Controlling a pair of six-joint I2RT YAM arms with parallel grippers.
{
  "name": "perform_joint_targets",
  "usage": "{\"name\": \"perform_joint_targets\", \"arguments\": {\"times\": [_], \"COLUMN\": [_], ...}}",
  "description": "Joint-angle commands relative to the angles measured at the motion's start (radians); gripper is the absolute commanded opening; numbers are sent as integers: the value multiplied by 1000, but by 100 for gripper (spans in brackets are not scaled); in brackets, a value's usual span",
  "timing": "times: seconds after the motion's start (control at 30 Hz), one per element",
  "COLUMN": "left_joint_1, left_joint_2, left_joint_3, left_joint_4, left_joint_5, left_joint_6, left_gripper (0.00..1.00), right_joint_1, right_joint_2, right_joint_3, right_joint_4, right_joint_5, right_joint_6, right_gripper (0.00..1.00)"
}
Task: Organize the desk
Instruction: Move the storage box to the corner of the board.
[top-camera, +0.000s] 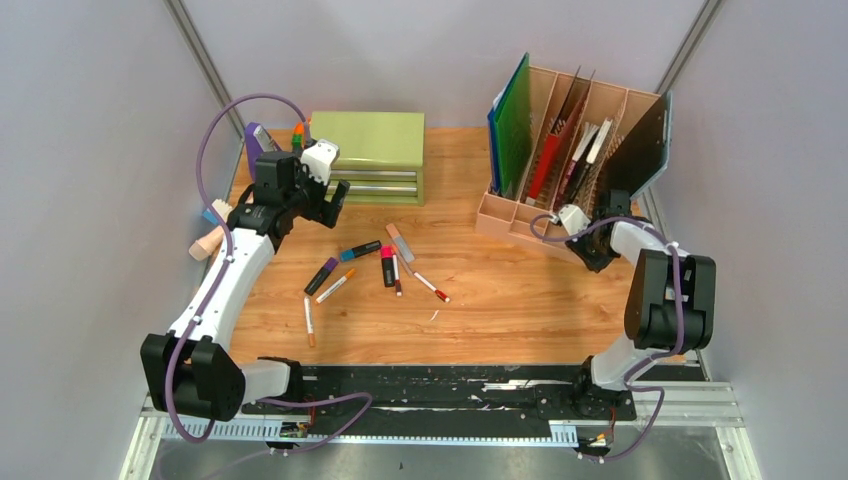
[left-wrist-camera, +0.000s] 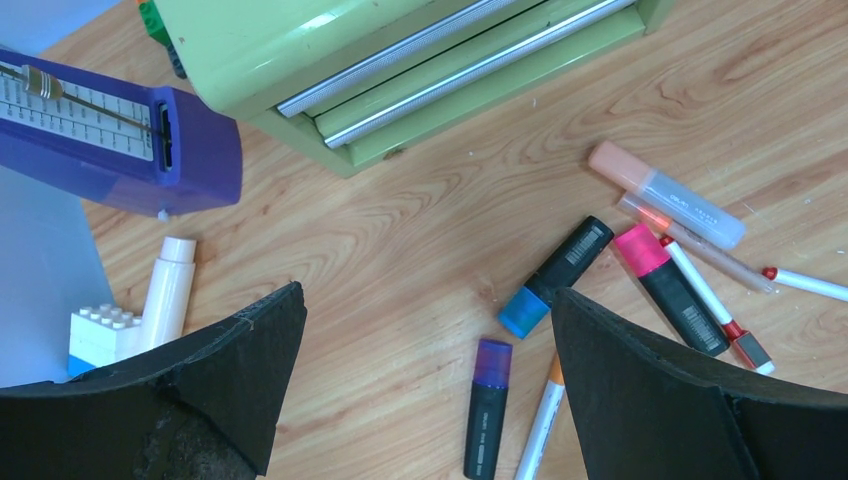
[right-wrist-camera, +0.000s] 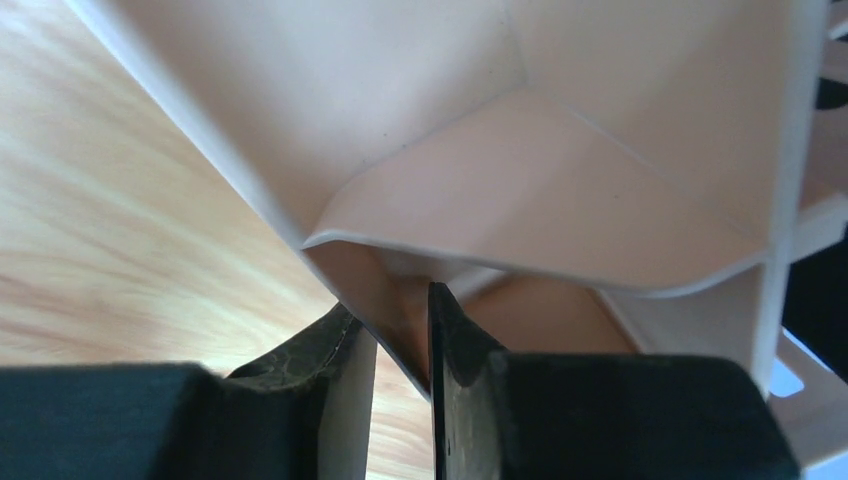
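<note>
Nearest, the black-and-silver rail carries both arm bases along the near edge of the desk, whose orange-brown wood-grain top runs from that rail to the back wall. Left of the desk's centre lies a loose scatter of pens. A white pen with an orange tip is nearest. Behind it come a purple-capped highlighter beside an orange-tipped marker, a pink-capped highlighter and a blue-capped highlighter. Two thin red-tipped pens lie by these, and a peach-capped highlighter is farthest. Beyond them the left gripper hangs above the wood, its jaws spread wide with nothing between them. Toward the left edge a white toy brick lies against a white tube. In the far left corner a purple metronome stands just beside an olive-green drawer chest. The chest sits at the far edge with its silver handle bars facing the pens. On the right side, the right gripper has its jaws narrow, pinching the thin front wall of the tan organizer. One finger is outside the wall on the desk side and the other is inside the low front compartment. The organizer stands in the far right corner. Its upright slots hold a green folder, some thinner books and a dark board leaning at its right end.
</note>
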Motion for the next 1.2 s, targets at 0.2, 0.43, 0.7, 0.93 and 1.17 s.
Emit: {"name": "perform_joint_targets", "arguments": {"times": [0.2,0.43,0.7,0.93,1.17], "left_joint_1": [6,6,6,6,8], "left_joint_2": [6,6,8,19,54], "left_joint_3": [6,4,-4,4,37], "left_joint_4": [19,19,23,22,38], "left_joint_5": [-13,-18,-22,-28,-86], "left_joint_6": [12,16,20,0,-43], "left_gripper": [100,100,100,100,100], "right_joint_1": [-178,-214,-171,3,265], "right_joint_2": [22,-15,-117,-247,-332], "right_joint_3": [90,78,43,44,131], "right_joint_4": [199,264,281,75,-158], "right_joint_5": [231,229,176,87,-92], "right_joint_6": [-193,-342,-352,-164,77], "right_gripper": [19,35,70,72,75]}}
